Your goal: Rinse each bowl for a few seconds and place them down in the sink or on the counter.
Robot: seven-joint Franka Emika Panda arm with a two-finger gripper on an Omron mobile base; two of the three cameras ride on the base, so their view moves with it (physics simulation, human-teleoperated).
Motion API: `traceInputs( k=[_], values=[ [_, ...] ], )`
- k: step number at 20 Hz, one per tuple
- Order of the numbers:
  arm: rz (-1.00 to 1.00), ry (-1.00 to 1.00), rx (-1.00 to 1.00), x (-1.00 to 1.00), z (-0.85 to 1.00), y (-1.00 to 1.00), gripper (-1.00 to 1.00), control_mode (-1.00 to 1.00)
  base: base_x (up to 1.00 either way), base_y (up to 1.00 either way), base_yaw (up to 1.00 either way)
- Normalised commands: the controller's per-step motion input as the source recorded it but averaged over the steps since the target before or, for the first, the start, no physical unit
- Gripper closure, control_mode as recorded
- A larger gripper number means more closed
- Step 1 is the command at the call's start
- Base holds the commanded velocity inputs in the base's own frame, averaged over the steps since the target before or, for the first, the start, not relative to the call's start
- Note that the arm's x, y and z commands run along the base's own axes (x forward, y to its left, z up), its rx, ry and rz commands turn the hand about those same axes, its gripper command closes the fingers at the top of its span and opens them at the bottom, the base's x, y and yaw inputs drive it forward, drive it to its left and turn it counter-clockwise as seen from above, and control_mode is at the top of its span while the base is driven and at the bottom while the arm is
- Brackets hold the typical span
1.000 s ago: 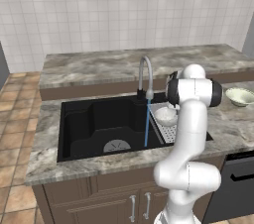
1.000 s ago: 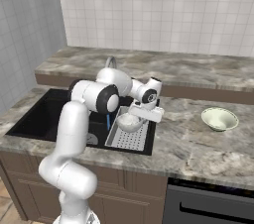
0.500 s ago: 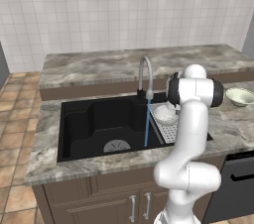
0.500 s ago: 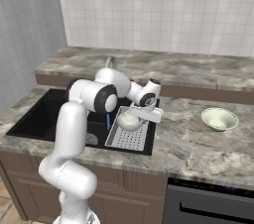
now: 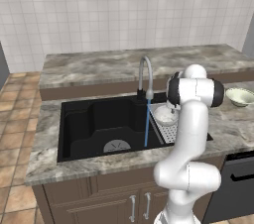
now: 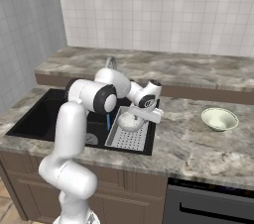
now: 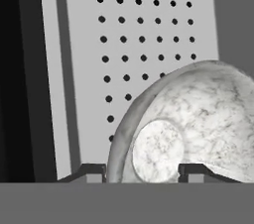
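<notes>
While water [image 5: 147, 121] runs in a thin blue stream from the curved steel faucet [image 5: 145, 76] into the black sink [image 5: 94, 124], the gripper [image 7: 143, 171] hangs over the grey perforated tray [image 6: 130, 134] at the sink's right end. Its fingertips [image 7: 90, 171] stand apart on either side of the whitish-grey bowl's [image 7: 191, 124] rim, the jaws partly spread; whether they press the rim I cannot tell. That bowl [image 6: 131, 122] sits on the tray, just right of the stream. On the marbled counter [image 6: 198, 143], well apart to the right, rests the cream bowl with a light green inside [image 6: 219, 118].
</notes>
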Motion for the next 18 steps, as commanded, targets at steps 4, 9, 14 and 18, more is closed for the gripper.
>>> traceInputs(
  k=[4,9,14,18],
  values=[
    [0.12,-0.09,0.10,-0.05,0.04,-0.43,-1.00,-1.00,0.00,0.00,0.00],
    [0.10,-0.15,0.03,-0.17,0.27,-0.45,-1.00,-1.00,0.00,0.00,0.00],
    [0.06,-0.15,0.00,-0.23,0.31,-0.51,-1.00,-1.00,0.00,0.00,0.00],
    [0.01,-0.10,-0.04,-0.22,0.24,-0.57,-1.00,-1.00,0.00,0.00,0.00]
  ],
)
